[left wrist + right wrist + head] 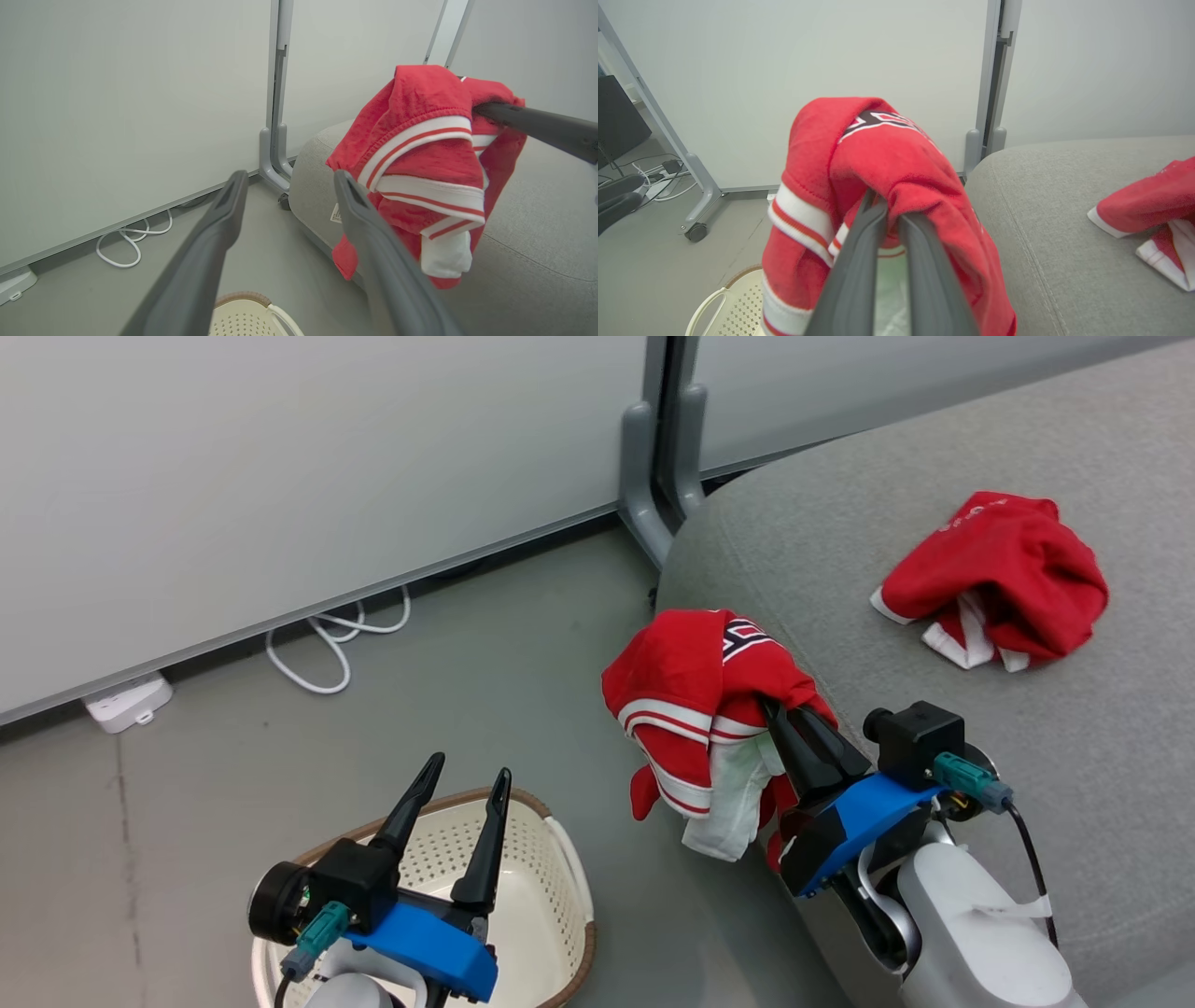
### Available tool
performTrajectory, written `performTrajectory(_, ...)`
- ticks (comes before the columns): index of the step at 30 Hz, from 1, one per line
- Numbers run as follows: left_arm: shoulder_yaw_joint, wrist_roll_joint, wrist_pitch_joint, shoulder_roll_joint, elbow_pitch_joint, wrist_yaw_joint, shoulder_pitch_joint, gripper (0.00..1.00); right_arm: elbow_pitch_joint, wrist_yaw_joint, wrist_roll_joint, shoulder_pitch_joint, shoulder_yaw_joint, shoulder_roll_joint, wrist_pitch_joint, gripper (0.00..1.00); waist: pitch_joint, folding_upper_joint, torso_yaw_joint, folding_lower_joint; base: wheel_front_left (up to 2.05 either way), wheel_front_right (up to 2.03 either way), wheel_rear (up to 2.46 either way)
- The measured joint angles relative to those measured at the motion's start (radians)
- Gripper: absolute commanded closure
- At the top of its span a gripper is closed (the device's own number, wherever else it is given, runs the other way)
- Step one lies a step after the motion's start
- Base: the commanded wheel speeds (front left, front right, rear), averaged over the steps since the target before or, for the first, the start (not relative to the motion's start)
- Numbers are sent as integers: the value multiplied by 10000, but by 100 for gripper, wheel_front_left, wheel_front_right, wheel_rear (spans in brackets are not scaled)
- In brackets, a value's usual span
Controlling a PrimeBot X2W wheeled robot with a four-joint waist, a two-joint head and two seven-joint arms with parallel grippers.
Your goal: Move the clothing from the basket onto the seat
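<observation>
A red garment with white stripes and a black-and-white logo (pixel 695 709) hangs in the air at the edge of the grey seat (pixel 934 644), draped over my right gripper (pixel 770 707), which is shut on it. From the right wrist, this garment (pixel 887 186) covers the fingertips (pixel 873 205). The second red garment (pixel 999 579) lies crumpled on the seat further right. The cream basket (pixel 541 887) stands on the floor at lower left. My left gripper (pixel 471 775) is above it, open with nothing between its fingers (pixel 219 219).
A white partition wall (pixel 280 476) on grey wheeled feet (pixel 653 495) runs behind. A white cable (pixel 327 644) and a power strip (pixel 126 702) lie on the grey floor by the wall. Bare floor lies between basket and seat.
</observation>
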Motion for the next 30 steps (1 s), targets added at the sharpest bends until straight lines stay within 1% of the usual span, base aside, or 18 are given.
performTrajectory(4, -67, -2, 0, 63, 10, 0, -36, 0, 71, 0, 0, 3, -61, 25, -79, 100, 76, 0, -629, 0, 0, 0, 0)
performTrajectory(5, -67, -2, 0, 63, 10, 0, -36, 0, 71, 0, 0, 3, -61, 25, -79, 100, 76, 0, -629, 0, 0, 0, 0)
performTrajectory(7, -84, -4, 0, 84, 21, 0, -41, 0, 96, 0, -2, 5, -81, 40, -104, 100, 105, 0, -916, 0, 0, 0, 0)
performTrajectory(8, -92, -15, 0, 90, 21, 0, -44, 0, 121, 0, -4, 8, -98, 54, -130, 100, 125, 0, -1179, 0, 0, 0, 0)
performTrajectory(9, -92, -15, 0, 90, 21, 0, -44, 0, 121, 0, -4, 8, -98, 54, -130, 100, 125, 0, -1179, 0, 0, 0, 0)
performTrajectory(15, -107, -15, 2, 105, 25, 0, -71, 0, 182, 0, -81, 9, -134, 75, -180, 100, 183, 0, -1777, 0, 0, 0, 0)
performTrajectory(19, -132, -13, 2, 102, 31, 0, -85, 0, 234, 0, -81, 12, -174, 100, -196, 100, 216, 0, -1944, 0, 0, 0, 0)
performTrajectory(30, -142, -17, 2, 102, 63, 0, -108, 0, 288, 0, -48, 3, -267, 165, -226, 100, 288, 0, -1855, 0, 0, 0, 0)
